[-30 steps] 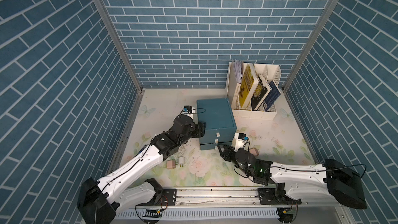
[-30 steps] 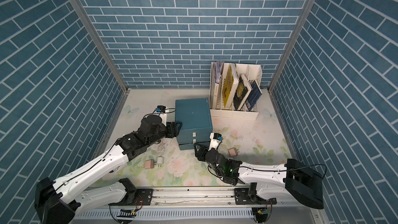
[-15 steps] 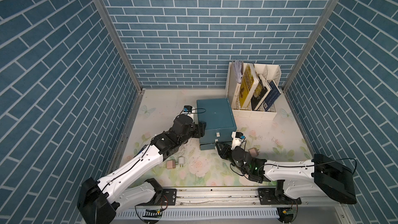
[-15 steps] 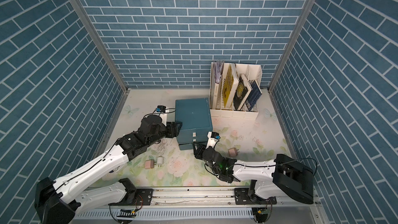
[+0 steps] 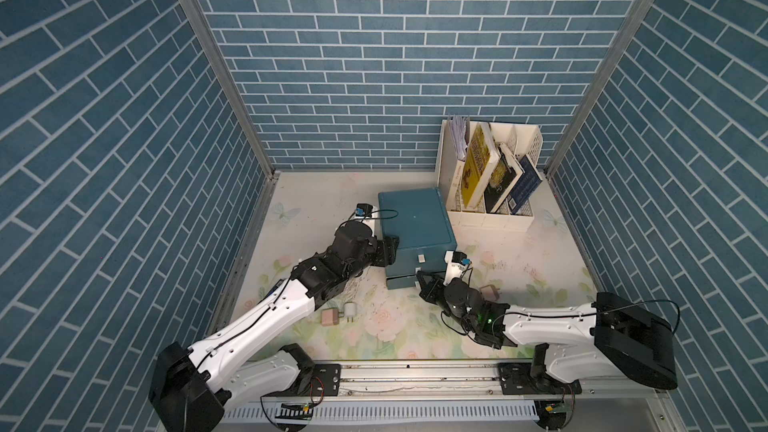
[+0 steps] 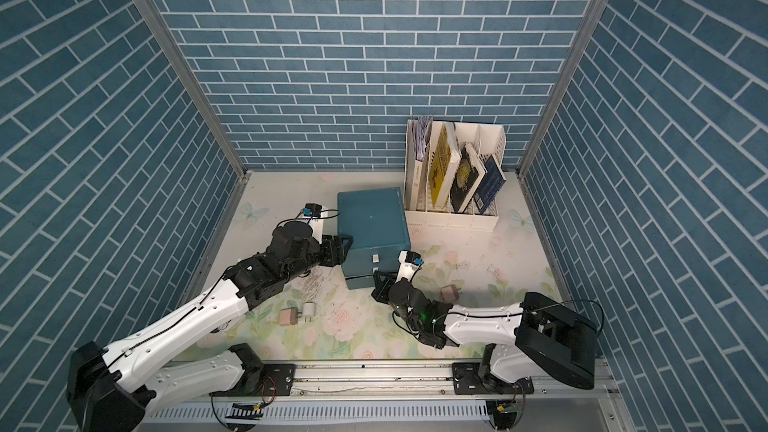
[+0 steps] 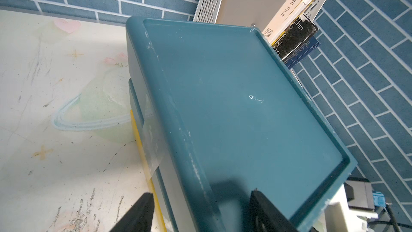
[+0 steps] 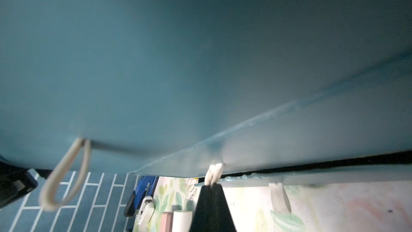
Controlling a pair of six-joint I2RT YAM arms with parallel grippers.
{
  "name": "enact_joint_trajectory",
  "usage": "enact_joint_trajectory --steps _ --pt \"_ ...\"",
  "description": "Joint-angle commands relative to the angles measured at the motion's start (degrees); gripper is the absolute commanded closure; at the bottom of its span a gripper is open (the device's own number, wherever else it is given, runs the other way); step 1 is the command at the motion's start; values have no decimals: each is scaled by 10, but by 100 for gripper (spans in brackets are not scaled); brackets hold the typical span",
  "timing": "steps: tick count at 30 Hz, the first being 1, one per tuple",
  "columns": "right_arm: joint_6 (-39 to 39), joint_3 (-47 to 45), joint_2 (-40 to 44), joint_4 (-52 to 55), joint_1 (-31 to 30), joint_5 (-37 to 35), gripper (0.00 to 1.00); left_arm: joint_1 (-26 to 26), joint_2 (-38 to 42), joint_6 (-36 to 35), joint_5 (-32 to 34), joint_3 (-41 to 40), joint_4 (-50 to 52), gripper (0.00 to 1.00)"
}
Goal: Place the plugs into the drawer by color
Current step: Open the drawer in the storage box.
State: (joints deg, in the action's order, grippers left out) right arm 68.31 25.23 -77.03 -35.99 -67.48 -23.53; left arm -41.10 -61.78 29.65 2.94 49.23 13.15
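The dark teal drawer (image 5: 415,222) stands mid-table. My right gripper (image 5: 420,281) is at its front, shut on the white tab pull (image 8: 214,171) of a lower drawer, as the right wrist view shows (image 8: 210,186). My left gripper (image 5: 392,249) is open at the chest's left side; its jaws straddle the top left edge (image 7: 201,194), one finger over the lid and one beside the wall. A pink plug (image 5: 329,317) and a white plug (image 5: 350,310) lie front left. Another pink plug (image 5: 490,292) lies beside my right arm.
A white slatted book rack (image 5: 490,211) with several books stands right behind the chest, against the back wall. Blue brick walls close in three sides. A second, looped tab pull (image 8: 64,175) hangs from a neighbouring drawer front.
My right gripper has moved in to the drawer front and shut on the tab pull. The left arm has stayed where it was.
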Motion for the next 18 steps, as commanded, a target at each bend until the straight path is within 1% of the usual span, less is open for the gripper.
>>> enact_joint_trajectory --steps 1,6,10,18 --pt "-27 21 1 7 0 6 100 4 -6 -14 3 -6 24 26" --pt "-32 13 14 41 -33 -6 100 4 -1 -8 23 4 41 24" --pt "-27 10 36 93 -81 -51 100 4 2 3 28 12 51 23" --pt "15 -6 97 185 -161 -131 100 4 -10 16 8 10 36 26"
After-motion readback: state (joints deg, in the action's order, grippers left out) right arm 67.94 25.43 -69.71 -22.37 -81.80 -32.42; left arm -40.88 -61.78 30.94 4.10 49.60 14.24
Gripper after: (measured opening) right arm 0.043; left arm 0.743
